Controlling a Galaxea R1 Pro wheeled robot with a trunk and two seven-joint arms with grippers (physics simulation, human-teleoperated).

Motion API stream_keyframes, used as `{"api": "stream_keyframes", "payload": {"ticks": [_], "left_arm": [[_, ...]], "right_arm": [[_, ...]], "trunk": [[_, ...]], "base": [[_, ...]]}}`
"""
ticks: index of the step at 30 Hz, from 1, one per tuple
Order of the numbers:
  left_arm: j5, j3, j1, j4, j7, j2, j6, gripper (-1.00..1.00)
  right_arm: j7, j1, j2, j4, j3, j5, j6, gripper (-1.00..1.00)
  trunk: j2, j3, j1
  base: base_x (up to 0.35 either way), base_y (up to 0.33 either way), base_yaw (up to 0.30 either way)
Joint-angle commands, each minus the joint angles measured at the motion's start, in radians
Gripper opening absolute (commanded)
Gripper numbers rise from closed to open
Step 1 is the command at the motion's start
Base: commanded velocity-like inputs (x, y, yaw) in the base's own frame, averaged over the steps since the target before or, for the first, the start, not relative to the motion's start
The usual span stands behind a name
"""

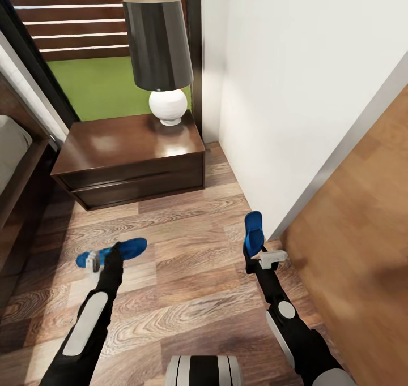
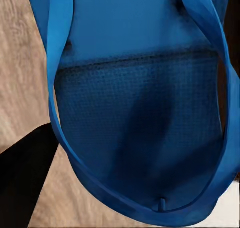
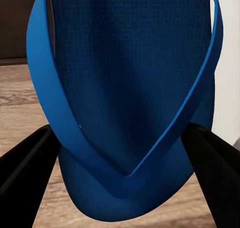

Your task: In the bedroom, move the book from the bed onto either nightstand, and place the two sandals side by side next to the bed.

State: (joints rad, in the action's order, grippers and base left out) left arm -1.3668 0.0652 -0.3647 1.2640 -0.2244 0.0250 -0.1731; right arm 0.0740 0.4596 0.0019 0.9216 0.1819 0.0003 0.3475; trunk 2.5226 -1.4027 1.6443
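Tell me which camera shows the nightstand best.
The head view: the whole nightstand shows there, with its drawer front and a lamp on top. The right wrist view catches just a dark corner of it behind the held sandal.

Ahead of me a dark glossy cabinet [image 1: 129, 162] with two wide drawers stands on the brown wood-plank floor [image 1: 187, 295]. A lamp [image 1: 160, 58] with a dark shade and round white base sits on its back corner. Behind it a dark-framed window [image 1: 85, 63] shows green grass and a slatted fence. A plain white wall [image 1: 306, 80] rises just beside the cabinet.
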Motion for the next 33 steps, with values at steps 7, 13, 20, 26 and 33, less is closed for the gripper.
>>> {"api": "stream_keyframes", "payload": {"ticks": [7,13,20,26,33], "left_arm": [[0.402,-0.061,-0.001,-0.106,0.151,0.019,-0.011,-1.00],[0.526,-0.119,-0.001,-0.120,0.189,0.015,-0.011,-1.00],[0.752,-0.138,0.000,-0.123,0.192,0.022,-0.012,-1.00],[0.783,-0.155,0.000,-0.123,0.191,0.023,-0.011,-1.00],[0.936,-0.229,0.000,-0.125,0.189,0.005,-0.011,-1.00]], "right_arm": [[0.007,0.001,0.000,0.000,0.003,0.000,0.002,-1.00],[0.007,0.001,0.000,0.000,0.003,0.001,0.002,-1.00],[0.007,0.000,0.000,0.000,0.004,0.000,0.002,-1.00],[0.007,0.001,0.000,0.000,0.004,0.002,0.002,-1.00],[0.007,0.001,0.001,0.000,0.004,0.008,0.002,-1.00]], "trunk": [[0.000,-0.001,0.000],[0.000,-0.001,0.000],[0.000,-0.001,0.000],[0.000,-0.001,0.000],[0.000,-0.001,0.000]], "base": [[0.000,0.000,0.000],[0.000,0.000,0.000],[0.000,0.000,0.000],[0.000,0.000,0.000],[0.000,0.000,0.000]]}}
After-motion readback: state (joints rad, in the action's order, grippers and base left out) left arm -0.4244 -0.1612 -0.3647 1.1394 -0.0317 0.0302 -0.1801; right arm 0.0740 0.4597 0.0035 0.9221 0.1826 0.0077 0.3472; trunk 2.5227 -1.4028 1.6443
